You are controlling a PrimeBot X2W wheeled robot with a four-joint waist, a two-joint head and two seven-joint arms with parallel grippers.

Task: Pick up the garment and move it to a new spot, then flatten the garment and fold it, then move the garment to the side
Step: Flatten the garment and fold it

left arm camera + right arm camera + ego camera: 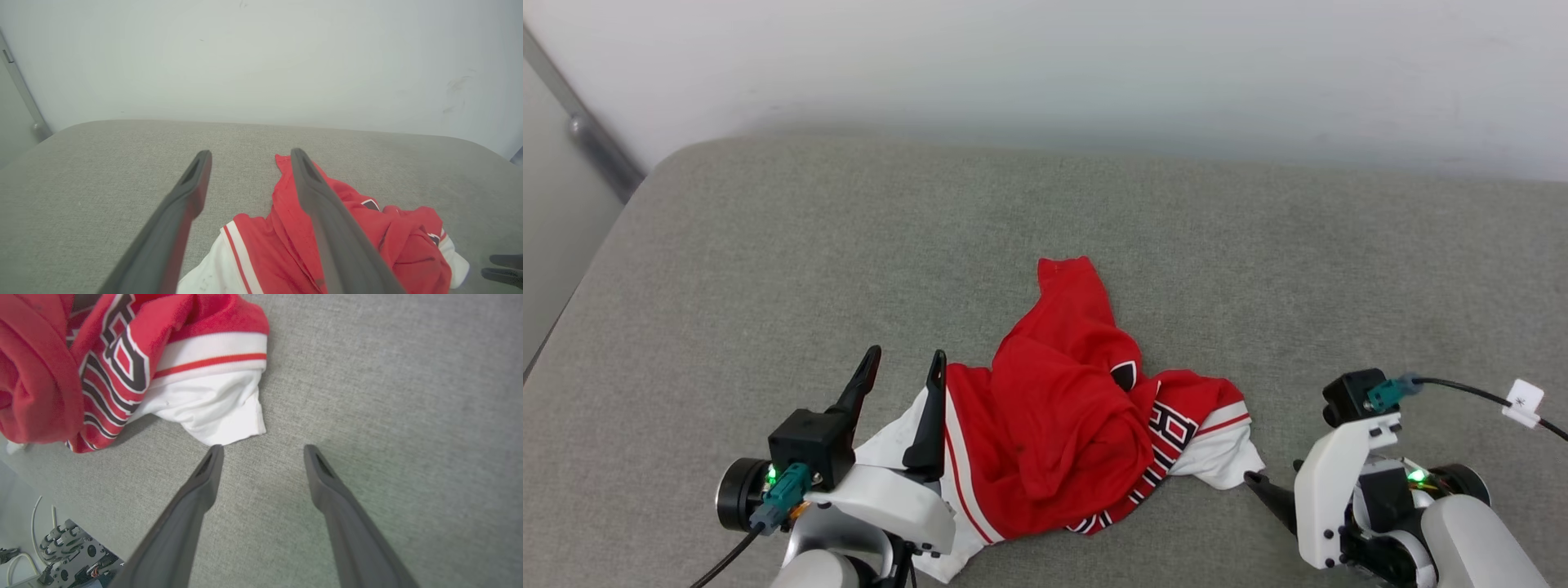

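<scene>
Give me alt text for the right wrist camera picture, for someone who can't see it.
A crumpled red jersey with a white sleeve lies on grey upholstery, upper left. The right gripper, jaws open and empty, points at the sleeve's edge.

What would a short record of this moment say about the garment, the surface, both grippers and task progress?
garment: red jersey with white sleeves, crumpled in a heap, lettering partly showing
surface: grey fabric cushion; the garment lies on the side nearest the robot
left gripper: jaws open, holding nothing, poised over one white sleeve
right gripper: jaws open, holding nothing, tips just short of the other white sleeve
progress: garment not flattened or folded
</scene>
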